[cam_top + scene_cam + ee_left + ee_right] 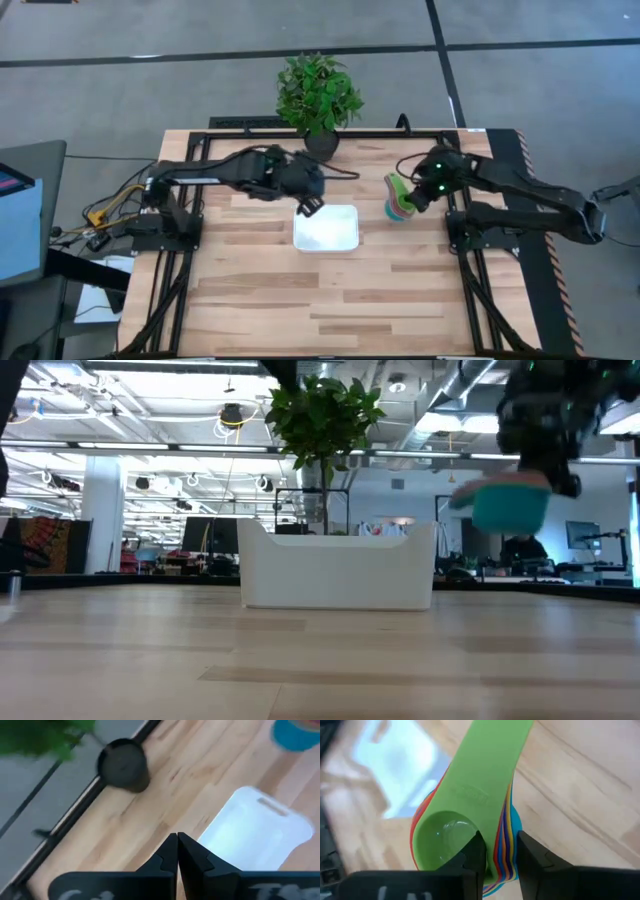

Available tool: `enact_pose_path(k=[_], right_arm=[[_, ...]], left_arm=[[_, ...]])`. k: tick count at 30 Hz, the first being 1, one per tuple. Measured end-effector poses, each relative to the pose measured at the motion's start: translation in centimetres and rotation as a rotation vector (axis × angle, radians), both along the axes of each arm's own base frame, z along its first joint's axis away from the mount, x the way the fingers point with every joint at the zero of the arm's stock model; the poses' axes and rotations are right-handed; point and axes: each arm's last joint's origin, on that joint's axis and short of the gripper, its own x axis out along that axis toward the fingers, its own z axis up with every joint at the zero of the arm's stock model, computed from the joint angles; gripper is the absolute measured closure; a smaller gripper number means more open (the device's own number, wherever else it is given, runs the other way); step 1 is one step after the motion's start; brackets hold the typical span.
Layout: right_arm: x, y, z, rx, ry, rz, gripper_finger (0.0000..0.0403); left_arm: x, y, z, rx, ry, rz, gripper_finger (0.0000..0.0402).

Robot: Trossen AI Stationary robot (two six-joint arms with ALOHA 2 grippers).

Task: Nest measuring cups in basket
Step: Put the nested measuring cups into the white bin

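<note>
Your right end effector (pixel 497 852) is clamped on the stack of measuring cups (pixel 470 820): one finger sits inside the bowl of the green cup on top, the other presses on the outer side of the stack, so the stacked cup walls are pinched between them. You can see the red, orange, yellow and blue edges layered under the green one right at the fingers, and the green handle sticks out away from the end effector. In the low view the cups hang under the end effector, clear of the bench (pixel 320 660), with the light blue cup on the outside of the stack.

From the high view, the basket (pixel 326 228) sits just beside that end effector, toward the middle of the bench, and nothing lies in it that you can make out. The cups are not over it; they're off to the side of its edge, near but apart.

Your left end effector (pixel 178 851) is fully closed on nothing, fingers pressed flat together. It hovers at the far corner of the basket, on the opposite side from the right one. Just beyond it is the dark plant pot (pixel 123 765) with the leafy plant (pixel 318 92), standing at the back edge of the bench.
</note>
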Motion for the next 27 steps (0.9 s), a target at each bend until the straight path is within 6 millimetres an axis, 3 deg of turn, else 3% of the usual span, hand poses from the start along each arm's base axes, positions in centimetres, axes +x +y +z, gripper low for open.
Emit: enact_pose_path(k=[6,13,21,27], right_arm=[[1.4,1.2,3.6,-0.038,-0.104,0.050,0.0309],[6.6,1.8,5.5,-0.106,-0.162,0.117,0.0309],[13.8,2.7,5.8,-0.178,-0.134,0.279,0.0309],[18.2,3.2,4.5,-0.277,-0.062,0.440,0.0309]], left_arm=[[-3.7,0.1,2.0,0.090,0.056,0.048,0.0401],[-5.9,2.0,3.1,0.174,0.168,0.029,0.0401],[-7.2,2.1,3.5,0.170,0.252,-0.074,0.0401],[-7.4,2.0,3.6,0.162,0.265,-0.114,0.0401]])
